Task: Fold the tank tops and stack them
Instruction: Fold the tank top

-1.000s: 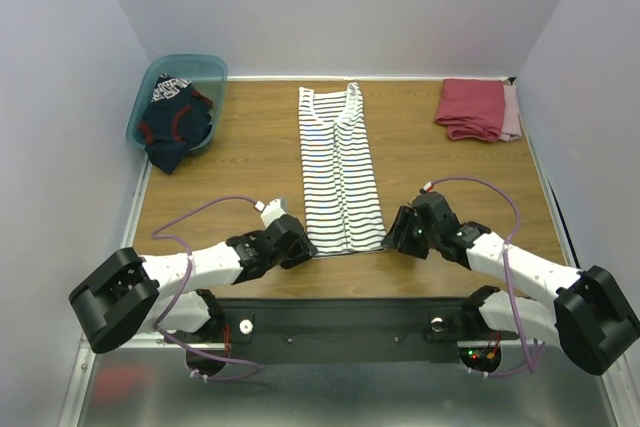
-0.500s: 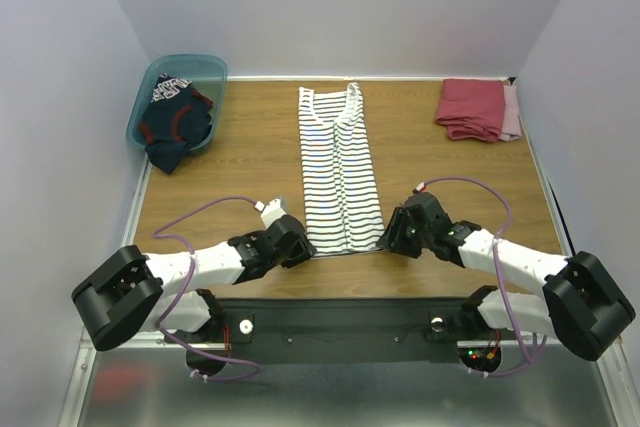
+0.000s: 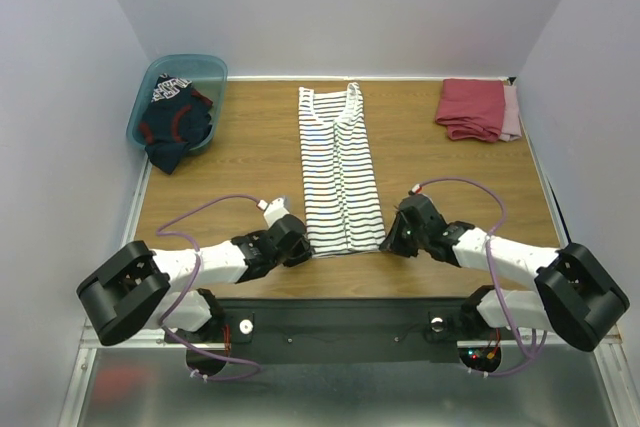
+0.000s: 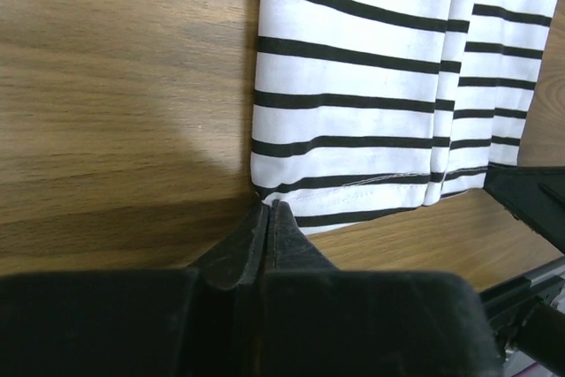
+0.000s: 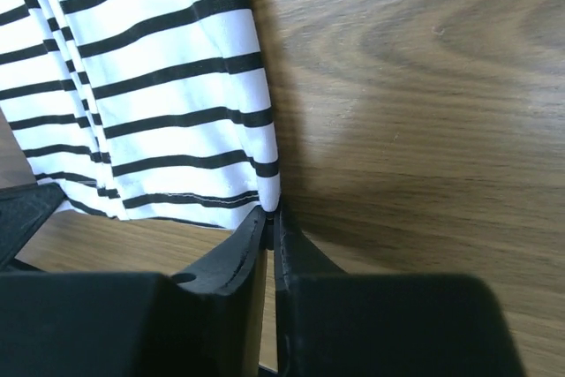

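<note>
Closed since a second ago, left end effector (image 4: 267, 209) and right end effector (image 5: 272, 211) are pinching near-edge hem corners of striped tank top (image 3: 340, 167).

A wooden table (image 3: 230, 147) is stretching out under and ahead of my fingers (image 4: 243, 252); plain pale walls (image 3: 340, 7) are rising beyond it.
</note>
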Action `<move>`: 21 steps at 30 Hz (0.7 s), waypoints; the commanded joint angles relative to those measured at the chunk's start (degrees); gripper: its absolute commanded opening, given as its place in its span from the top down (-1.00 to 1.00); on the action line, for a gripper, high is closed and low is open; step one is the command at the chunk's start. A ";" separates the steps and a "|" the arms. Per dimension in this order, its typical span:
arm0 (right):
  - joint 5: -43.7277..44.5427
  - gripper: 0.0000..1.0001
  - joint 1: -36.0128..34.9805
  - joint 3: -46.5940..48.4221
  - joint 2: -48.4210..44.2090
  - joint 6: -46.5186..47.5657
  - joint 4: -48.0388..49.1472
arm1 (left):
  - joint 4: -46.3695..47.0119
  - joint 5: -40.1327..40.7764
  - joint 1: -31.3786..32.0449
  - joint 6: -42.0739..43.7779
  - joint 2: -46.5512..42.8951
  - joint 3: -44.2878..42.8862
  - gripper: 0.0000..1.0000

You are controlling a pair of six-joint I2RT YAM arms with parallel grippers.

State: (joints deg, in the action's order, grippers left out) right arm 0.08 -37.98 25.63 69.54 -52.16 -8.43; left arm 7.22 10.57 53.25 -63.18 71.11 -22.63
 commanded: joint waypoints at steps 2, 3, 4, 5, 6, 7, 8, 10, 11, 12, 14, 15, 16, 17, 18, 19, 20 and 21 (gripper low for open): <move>1.59 0.88 -1.83 -0.14 0.69 1.36 -1.41 | -4.15 -0.80 0.53 2.53 0.79 0.83 1.00; 1.94 0.90 -2.53 -0.05 0.16 1.19 -1.94 | -4.41 -1.07 0.80 2.18 0.52 1.36 1.00; 2.47 0.94 -4.37 0.04 -0.19 1.10 -3.42 | -4.67 -1.34 1.84 1.92 -0.26 1.54 1.00; 3.78 0.95 -5.60 0.12 -0.71 0.31 -4.22 | -5.72 -1.69 2.46 0.87 -0.62 1.71 1.00; 4.23 0.96 -8.14 -0.31 -1.68 -0.22 -5.45 | -6.43 -1.69 4.21 -0.09 -1.23 1.80 1.00; 4.67 0.98 -9.38 -0.49 -2.56 -0.92 -6.07 | -7.04 -1.69 5.18 -0.10 -1.50 1.72 1.00; 5.02 0.99 -10.79 -0.66 -3.17 -1.53 -6.86 | -7.13 -1.69 6.24 -0.71 -1.68 1.54 1.00; 7.03 0.99 -15.45 -0.49 -5.55 -4.17 -9.75 | -10.29 -1.78 9.23 -2.56 -2.38 1.19 1.00; 8.70 0.99 -17.03 -0.32 -6.34 -6.09 -10.81 | -12.21 -1.78 10.28 -3.26 -2.56 1.01 1.00; 9.50 0.99 -19.83 -0.14 -7.39 -7.07 -11.95 | -13.36 -1.78 11.33 -4.92 -3.69 0.66 1.00; 11.86 0.99 -22.30 1.69 -10.03 -9.08 -15.99 | -17.65 -1.17 14.33 -6.34 -5.36 0.14 1.00; 12.83 0.99 -24.40 2.75 -10.82 -9.71 -17.49 | -19.34 -0.99 15.20 -7.56 -7.54 -0.65 1.00; 13.80 0.99 -25.30 3.63 -11.35 -10.24 -20.46 | -21.18 -0.20 15.82 -7.84 -8.70 -1.27 1.00; 15.38 0.99 -25.83 5.55 -12.40 -10.50 -21.71 | -24.59 0.24 16.35 -7.93 -11.06 -2.67 1.00; 16.00 0.99 -26.09 6.36 -12.58 -10.33 -23.46 | -26.28 0.85 16.35 -8.01 -12.13 -3.46 1.00; 16.70 0.99 -26.10 7.06 -12.76 -10.15 -24.00 | -27.69 1.55 16.44 -7.84 -13.09 -4.43 1.00; 18.45 0.99 -26.10 9.07 -12.67 -9.46 -24.44 | -29.96 3.30 16.36 -7.40 -14.58 -6.70 1.00; 19.25 0.99 -26.10 9.96 -12.24 -9.10 -24.53 | -30.77 4.45 16.35 -6.88 -14.60 -8.11 1.00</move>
State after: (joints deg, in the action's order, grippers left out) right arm 11.49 -63.61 29.65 57.87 -60.05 -28.42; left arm -13.78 9.87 69.34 -69.56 59.83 -23.90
